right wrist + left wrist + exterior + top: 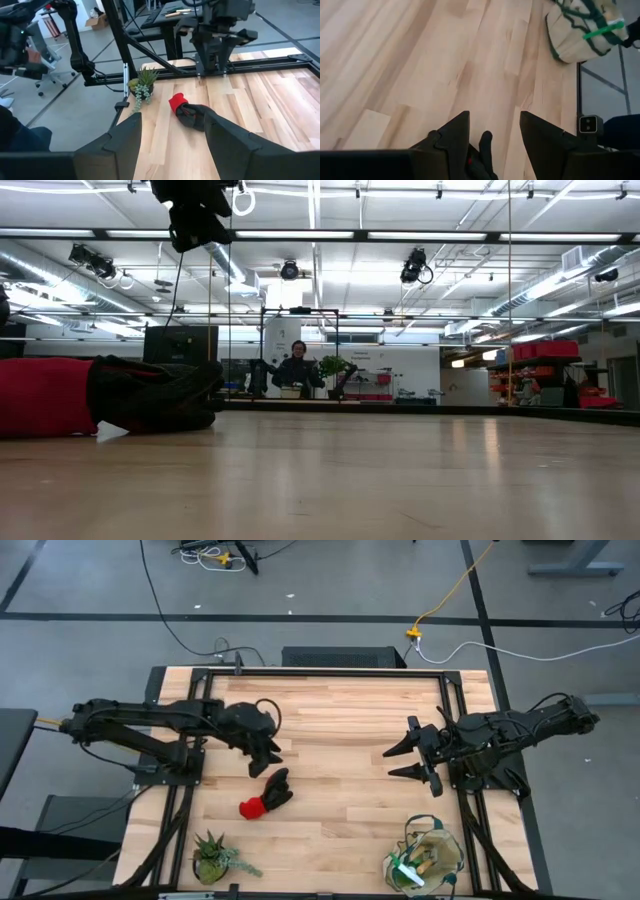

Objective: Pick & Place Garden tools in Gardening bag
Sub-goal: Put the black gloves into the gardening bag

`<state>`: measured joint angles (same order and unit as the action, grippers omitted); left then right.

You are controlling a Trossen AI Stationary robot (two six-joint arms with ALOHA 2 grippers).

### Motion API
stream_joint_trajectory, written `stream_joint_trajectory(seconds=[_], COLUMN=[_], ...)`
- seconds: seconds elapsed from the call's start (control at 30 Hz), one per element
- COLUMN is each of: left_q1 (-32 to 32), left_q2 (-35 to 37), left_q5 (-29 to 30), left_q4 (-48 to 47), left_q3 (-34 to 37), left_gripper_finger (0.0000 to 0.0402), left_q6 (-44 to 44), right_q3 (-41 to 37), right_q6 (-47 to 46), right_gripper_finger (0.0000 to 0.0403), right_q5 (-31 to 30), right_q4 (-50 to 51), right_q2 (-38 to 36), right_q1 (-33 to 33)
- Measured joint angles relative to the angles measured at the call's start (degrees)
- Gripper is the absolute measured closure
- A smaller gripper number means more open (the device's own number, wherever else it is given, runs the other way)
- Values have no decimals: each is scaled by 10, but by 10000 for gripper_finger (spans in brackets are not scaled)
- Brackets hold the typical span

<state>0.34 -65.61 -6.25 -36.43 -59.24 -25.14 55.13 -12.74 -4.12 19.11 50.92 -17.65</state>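
The left gripper (pixel 272 762) hangs open well above the red-and-black glove pair (pixel 266 796) on the wooden counter (pixel 340 740); the right gripper (pixel 400 761) waits open.

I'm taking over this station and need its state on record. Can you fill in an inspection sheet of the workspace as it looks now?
Surface: wooden table, bare across the middle.
Job's things: red-and-black gloves lie on the table, outside the bag; canvas bag stands at the near right corner, holding a bright green piece and wooden handles.
Clutter: small potted plant at the near left corner.
Grippers: left pincer open, high above the gloves; right pincer open, empty, waiting over the right side.
Cables: black, yellow and white cables on the floor behind the table.
Surroundings: a person far back in the room.
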Motion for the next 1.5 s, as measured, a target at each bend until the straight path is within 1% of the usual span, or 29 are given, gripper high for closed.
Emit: stream_joint_trajectory(seconds=[0.13, 0.3, 0.47, 0.7, 1.03, 1.13, 1.37, 1.5], left_q1=[-13, -23, -28, -31, -31, -31, -30, -31], left_q2=[-25, -51, -73, -107, -184, -206, -243, -248], left_q5=[0, -2, 0, 0, 0, 0, -3, -9], left_q4=[-5, -29, -57, -87, -104, -107, -107, -94], left_q3=[0, 0, 0, 0, 0, 0, 0, 0], left_gripper_finger=[220, 220, 220, 220, 218, 200, 119, 91], left_q6=[-3, -80, -94, -177, -221, -222, -218, -215], right_q3=[0, 0, 0, 0, 0, 0, 0, 0], right_q6=[1, 1, 1, 2, 8, 8, 14, 15], right_gripper_finger=[185, 185, 185, 185, 185, 185, 185, 185], right_q5=[0, 0, 0, 0, -4, -15, -15, -15], right_q4=[4, 4, 4, 9, 16, 16, 16, 17], right_q2=[0, 0, 0, 0, 0, 0, 0, 0], right_q1=[0, 0, 0, 0, 0, 0, 0, 0])
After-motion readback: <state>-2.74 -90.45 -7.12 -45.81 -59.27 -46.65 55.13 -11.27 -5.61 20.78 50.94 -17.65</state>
